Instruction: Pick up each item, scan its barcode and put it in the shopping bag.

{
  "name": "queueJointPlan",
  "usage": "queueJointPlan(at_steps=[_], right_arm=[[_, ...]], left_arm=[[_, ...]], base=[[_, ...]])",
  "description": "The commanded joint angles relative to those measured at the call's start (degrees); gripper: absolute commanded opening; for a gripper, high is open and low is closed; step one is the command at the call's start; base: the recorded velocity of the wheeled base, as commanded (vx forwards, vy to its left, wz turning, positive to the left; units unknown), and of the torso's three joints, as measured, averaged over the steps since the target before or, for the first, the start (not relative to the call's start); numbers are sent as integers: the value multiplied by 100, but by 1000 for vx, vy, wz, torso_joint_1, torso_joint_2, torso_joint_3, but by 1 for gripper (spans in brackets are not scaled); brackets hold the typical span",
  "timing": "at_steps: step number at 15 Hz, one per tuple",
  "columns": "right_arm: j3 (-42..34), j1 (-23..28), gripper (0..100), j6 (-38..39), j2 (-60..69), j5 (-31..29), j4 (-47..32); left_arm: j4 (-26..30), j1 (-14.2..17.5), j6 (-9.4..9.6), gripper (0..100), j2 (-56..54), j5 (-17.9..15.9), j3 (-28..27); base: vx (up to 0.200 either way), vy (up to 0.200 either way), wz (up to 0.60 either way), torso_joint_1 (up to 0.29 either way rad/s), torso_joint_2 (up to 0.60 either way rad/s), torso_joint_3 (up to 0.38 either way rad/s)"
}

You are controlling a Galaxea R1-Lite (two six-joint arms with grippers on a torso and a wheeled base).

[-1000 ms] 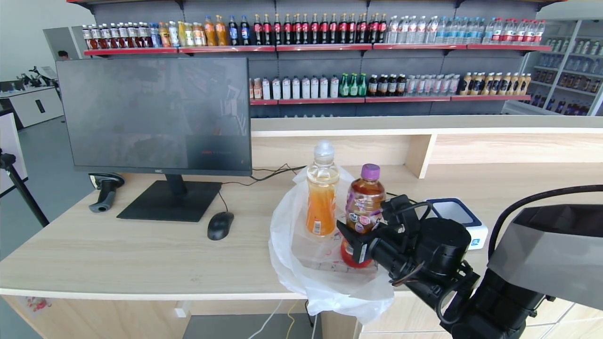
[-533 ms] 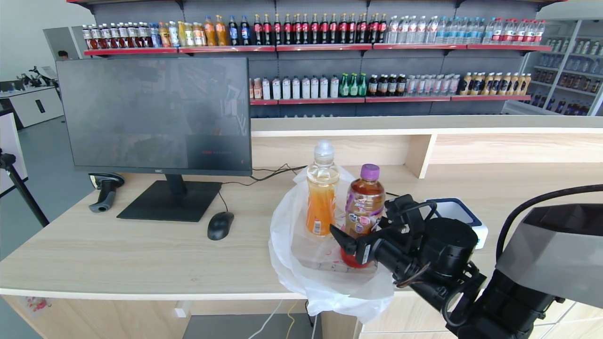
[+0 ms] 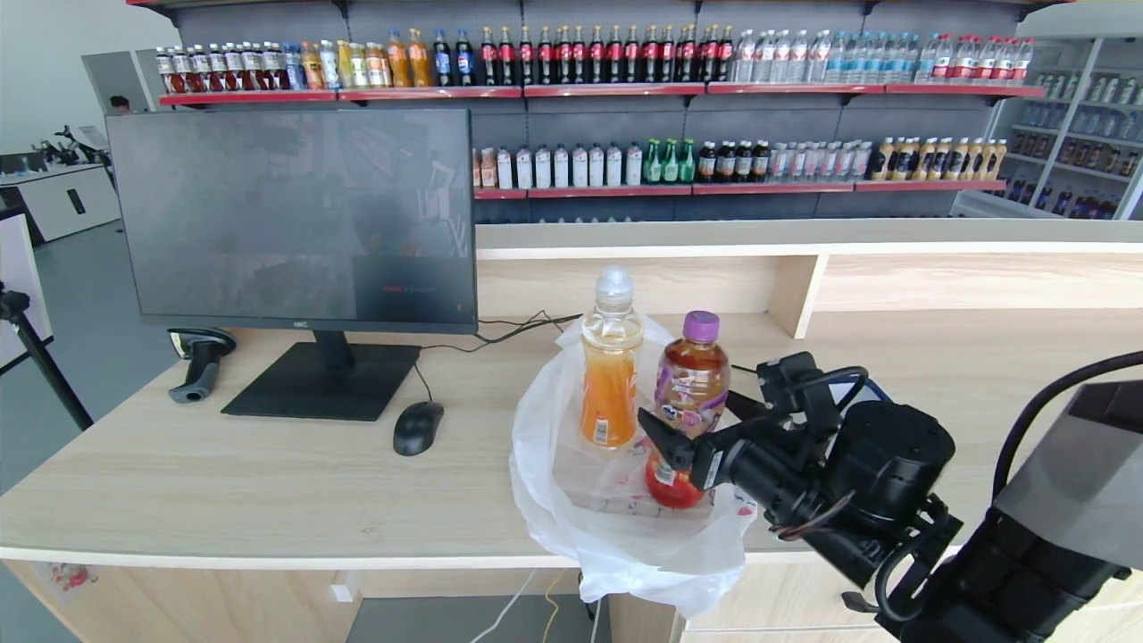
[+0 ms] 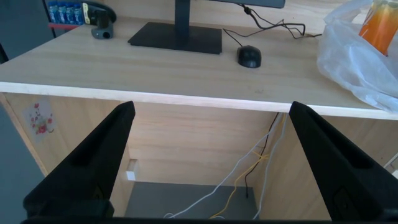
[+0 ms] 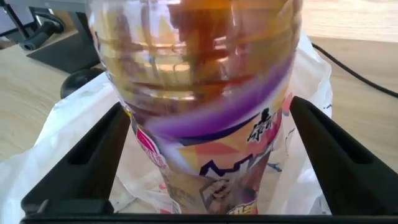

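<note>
Two fingers [image 5: 81,168] of right gripper [image 5: 209,109] wide, flanking bottle [image 3: 692,384] in bag [image 3: 571,518]; left gripper [image 4: 208,109] fingers wide.

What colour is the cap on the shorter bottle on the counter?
The cap is purple; the head view shows it best.

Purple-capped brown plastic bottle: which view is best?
Head view: the purple-capped brown plastic bottle stands upright, cap visible, on the white plastic bag. Right wrist view gives its label band inside the right pincer. Left wrist view catches the bag.
</note>
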State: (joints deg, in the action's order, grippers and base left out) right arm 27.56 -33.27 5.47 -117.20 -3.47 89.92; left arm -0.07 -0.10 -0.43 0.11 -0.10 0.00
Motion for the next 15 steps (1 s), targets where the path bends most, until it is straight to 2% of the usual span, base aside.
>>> queueJointPlan(at_steps=[1,4,5,6,7,10,11,15], right_arm=[[-181,-31,100,-2,444,-4,8],[-366,-13,100,-2,769,-4,8],[-498,-22,100,-11,918,-4,8],[-612,-13,100,-20,1068,-4,8],[-735,5,100,-46,1235,-4,8],[-1034,66,100,-161,1727,-4,8],[-1447,75,100,-178,2061,-4,8],[-2150,321,100,-205,2896,-4,8]], left_arm=[[-1,1,-1,100,-2,1,0],[-1,1,-1,100,-2,1,0],[-1,1,43,100,-2,-8,0],[-1,1,210,100,-2,-8,0],[7,1,227,100,-2,-8,0],[7,1,218,100,-2,-8,0],[7,1,210,100,-2,-8,0],[7,1,104,100,-2,-8,0]], base=[[0,0,0,0,0,0],[0,0,0,0,0,0],[0,0,0,0,0,0],[0,0,0,0,0,0],[0,0,0,0,0,0],[0,0,0,0,0,0],[0,0,0,0,0,0],[0,0,0,0,0,0]])
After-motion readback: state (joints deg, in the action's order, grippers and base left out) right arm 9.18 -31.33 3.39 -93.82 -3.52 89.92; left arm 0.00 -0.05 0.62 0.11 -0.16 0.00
